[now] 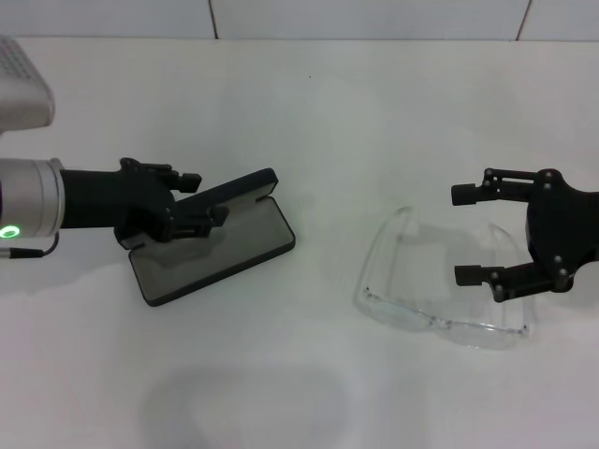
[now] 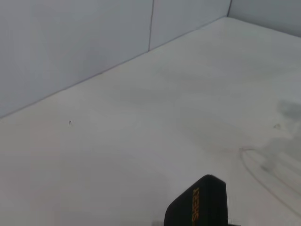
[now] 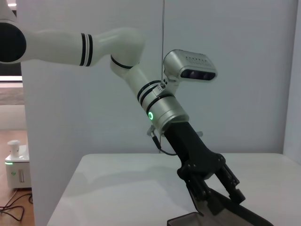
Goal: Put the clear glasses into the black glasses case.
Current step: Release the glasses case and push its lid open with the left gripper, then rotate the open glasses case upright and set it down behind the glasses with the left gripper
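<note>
The black glasses case [image 1: 217, 254] lies open on the white table, left of centre, with its grey lining showing. My left gripper [image 1: 204, 198] is closing around its raised lid [image 1: 241, 191]. The right wrist view shows that gripper [image 3: 218, 200] closing around the lid from the side. The lid's tip with orange lettering [image 2: 200, 207] shows in the left wrist view. The clear glasses [image 1: 440, 281] lie right of centre, lens toward me, arms pointing away. My right gripper [image 1: 461, 235] stands open at their right end, its fingers spread either side of the right arm, touching nothing that I can see.
The white table [image 1: 309, 112] meets a tiled wall at the back. The glasses' outline [image 2: 263, 169] shows faintly in the left wrist view. The robot's left wrist camera [image 3: 190, 66] and left arm fill the right wrist view.
</note>
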Controlling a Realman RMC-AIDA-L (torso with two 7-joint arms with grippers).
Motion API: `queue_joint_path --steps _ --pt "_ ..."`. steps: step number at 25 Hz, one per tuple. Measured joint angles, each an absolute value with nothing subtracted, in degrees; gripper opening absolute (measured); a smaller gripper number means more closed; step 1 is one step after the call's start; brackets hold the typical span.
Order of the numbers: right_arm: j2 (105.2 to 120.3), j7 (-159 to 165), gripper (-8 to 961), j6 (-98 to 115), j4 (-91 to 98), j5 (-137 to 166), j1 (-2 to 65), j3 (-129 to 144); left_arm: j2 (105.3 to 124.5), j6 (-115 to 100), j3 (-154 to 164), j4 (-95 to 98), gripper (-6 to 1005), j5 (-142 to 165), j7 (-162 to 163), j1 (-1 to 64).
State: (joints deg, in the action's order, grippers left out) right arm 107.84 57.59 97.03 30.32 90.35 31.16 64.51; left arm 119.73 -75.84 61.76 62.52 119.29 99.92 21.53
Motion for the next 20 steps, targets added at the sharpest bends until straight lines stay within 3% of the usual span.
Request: queue_joint_path --steps 9,12,17,20 --pt "107.98 57.54 873 97.92 31.30 90.92 31.13 64.59 119.63 -75.33 62.03 61.99 639 119.48 99.94 21.75" --pt "108.12 57.10 872 100.79 32.57 93.75 30.94 64.60 119.61 -74.93 61.88 62.01 434 119.29 99.95 21.84" --pt "109.41 53.24 872 105.51 34.77 99.28 29.70 64.60 119.62 -74.81 61.79 62.28 287 118.98 99.38 22.63" --pt "110.79 51.34 872 105.97 36.16 101.40 28.29 64.59 119.61 -74.79 61.78 62.30 253 118.92 98.78 24.35"
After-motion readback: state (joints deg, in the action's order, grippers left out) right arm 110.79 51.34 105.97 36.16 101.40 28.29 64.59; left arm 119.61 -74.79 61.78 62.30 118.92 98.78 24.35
